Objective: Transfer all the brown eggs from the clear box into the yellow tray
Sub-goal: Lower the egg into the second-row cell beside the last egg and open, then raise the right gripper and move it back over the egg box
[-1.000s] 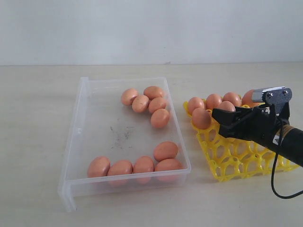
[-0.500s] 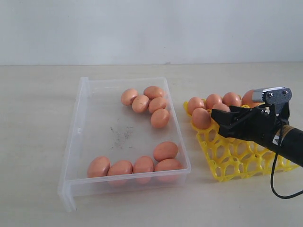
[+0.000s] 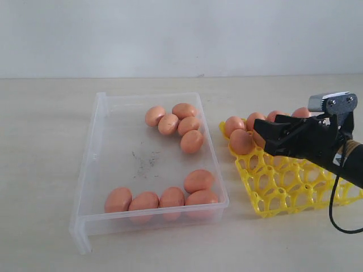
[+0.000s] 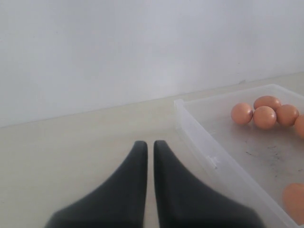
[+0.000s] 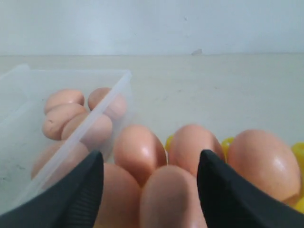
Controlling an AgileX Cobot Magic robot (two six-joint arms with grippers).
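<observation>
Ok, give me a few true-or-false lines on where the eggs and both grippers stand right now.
1. Ten brown eggs lie in the clear box. True.
2. The left gripper is open above the box. False: it is shut and sits over the table, outside the box.
3. The right gripper is over the yellow tray with its jaws apart. True.
4. Every cup of the tray is filled. False: eggs sit only along its far side, and the cups nearer the camera are empty.
</observation>
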